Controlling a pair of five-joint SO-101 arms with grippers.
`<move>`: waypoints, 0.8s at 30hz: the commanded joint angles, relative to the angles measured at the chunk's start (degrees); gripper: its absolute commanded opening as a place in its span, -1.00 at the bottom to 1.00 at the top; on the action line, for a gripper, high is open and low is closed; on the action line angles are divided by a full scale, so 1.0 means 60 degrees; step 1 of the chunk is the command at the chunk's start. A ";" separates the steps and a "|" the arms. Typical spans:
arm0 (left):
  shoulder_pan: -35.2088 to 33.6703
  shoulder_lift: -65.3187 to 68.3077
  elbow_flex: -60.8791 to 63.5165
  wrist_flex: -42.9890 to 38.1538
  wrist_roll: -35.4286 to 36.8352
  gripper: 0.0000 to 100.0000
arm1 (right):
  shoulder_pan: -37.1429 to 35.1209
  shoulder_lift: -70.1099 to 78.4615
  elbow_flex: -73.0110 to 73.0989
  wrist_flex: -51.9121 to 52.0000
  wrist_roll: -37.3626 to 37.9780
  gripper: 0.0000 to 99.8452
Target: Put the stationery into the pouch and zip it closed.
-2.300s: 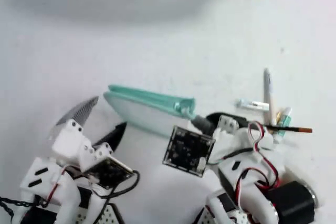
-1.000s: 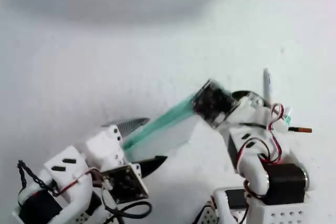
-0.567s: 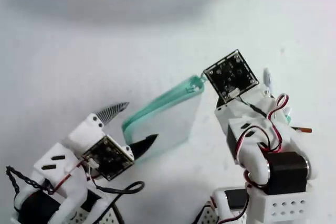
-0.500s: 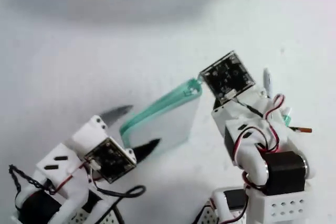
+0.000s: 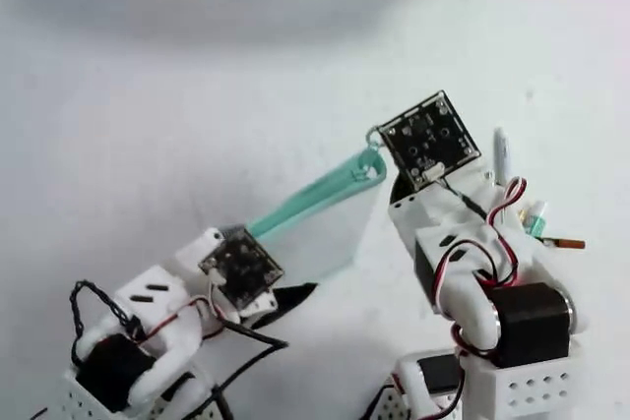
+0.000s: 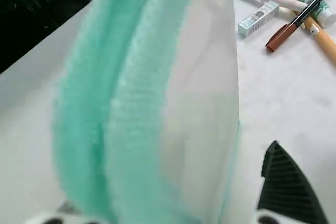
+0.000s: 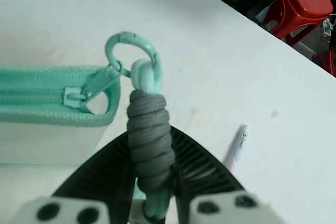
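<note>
The mint, see-through pouch [image 5: 320, 223] lies slantwise mid-table, its zipper band [image 7: 47, 95] running to a ring [image 7: 131, 51]. My right gripper [image 7: 151, 156] is shut on the grey cord [image 7: 151, 135] tied to that ring, at the pouch's far right corner [image 5: 374, 166]. My left gripper [image 5: 281, 265] is open and straddles the pouch's near left end, with the pouch [image 6: 157, 103] between its jaws and one black finger [image 6: 283, 187] a little off its edge. Stationery lies to the right: a white pen [image 5: 500, 150], a brown-capped pen [image 6: 294, 22], a small mint box [image 6: 257, 18].
The right arm's base [image 5: 517, 341] stands at the near edge, well short of the stationery pile [image 5: 539, 223]. The left arm's base [image 5: 118, 366] is at the near left. The white table [image 5: 197, 95] stretches far and left of the pouch.
The right gripper swung the pouch's ring end round from flat to slantwise, then kept it there. The left arm moved right, and its open jaws came over the pouch's near end.
</note>
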 commanded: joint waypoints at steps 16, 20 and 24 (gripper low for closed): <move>-0.0139 0.0154 -0.0015 -0.2403 0.1333 -0.95 | -0.0857 0.0242 -0.0923 -0.0154 -0.1084 -0.96; -0.0154 0.0154 -0.0073 -0.2593 0.0615 -0.95 | -0.1370 0.1341 -0.1509 0.0198 -0.1363 -0.96; -0.0183 0.0154 -0.0073 -0.3179 0.0015 -0.95 | -0.1443 0.2703 -0.2110 0.0300 -0.1670 -0.96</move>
